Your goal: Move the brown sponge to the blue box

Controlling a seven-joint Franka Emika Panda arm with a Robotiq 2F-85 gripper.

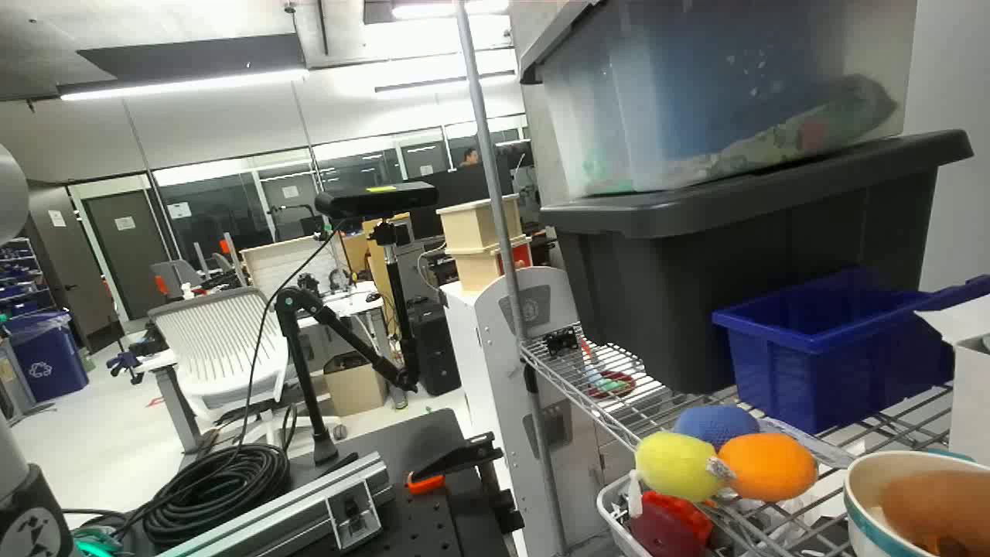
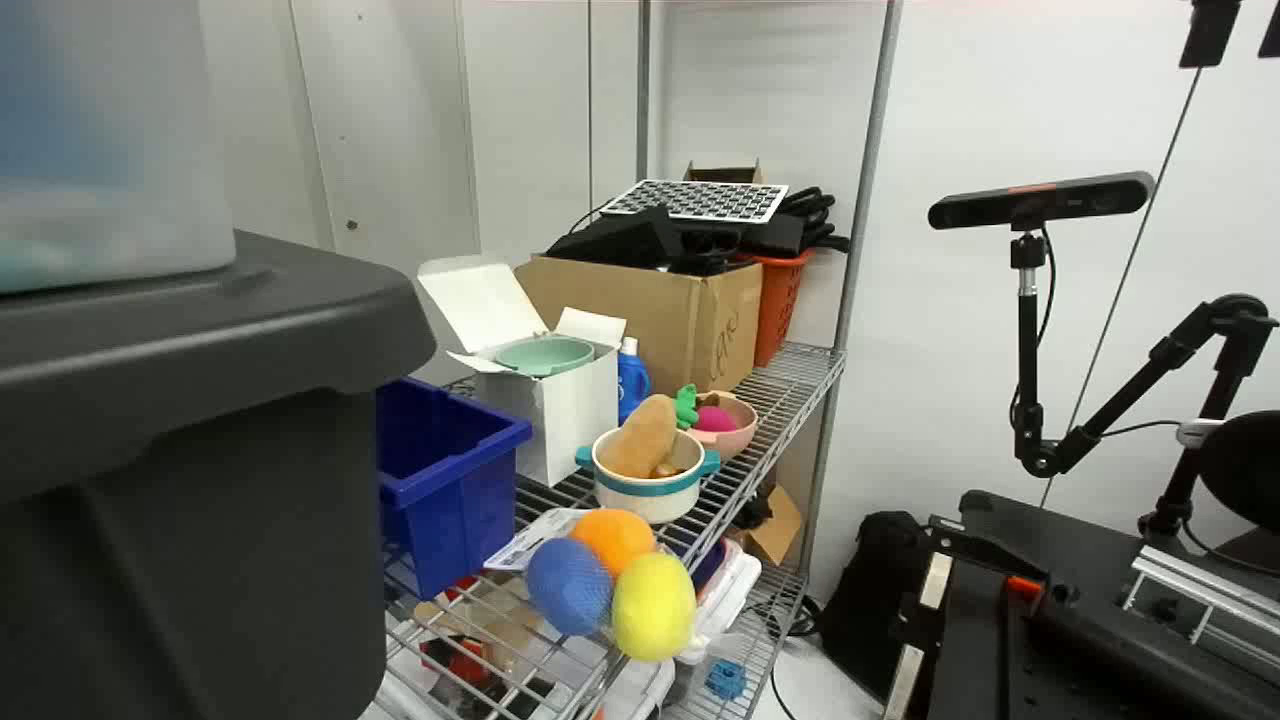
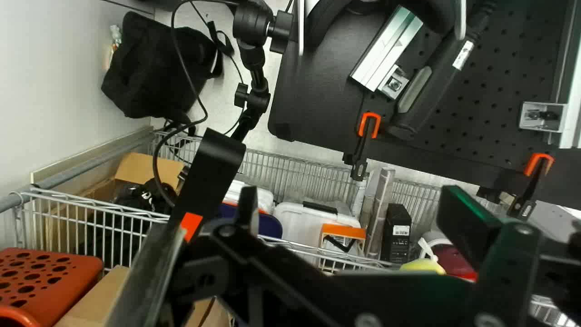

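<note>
The brown sponge [image 2: 643,440] looks rounded and stands tilted in a cream pot with a teal rim [image 2: 645,487] on the wire shelf. In an exterior view the sponge [image 1: 940,503] is partly cut off at the lower right. The blue box [image 1: 820,371] stands on the same shelf against the big dark grey tote; it also shows in an exterior view [image 2: 455,500], partly hidden by the tote. My gripper [image 3: 361,215] is open in the wrist view, with nothing held between its fingers. The gripper is outside one exterior view and shows at the top right corner of the other. Sponge and blue box do not show in the wrist view.
The dark grey tote [image 1: 665,286] carries a clear bin. Yellow, orange and blue balls [image 2: 615,585] lie at the shelf's front edge. A white open box [image 2: 560,410] stands behind the pot. A camera on a jointed stand [image 3: 218,159] rises close to my gripper.
</note>
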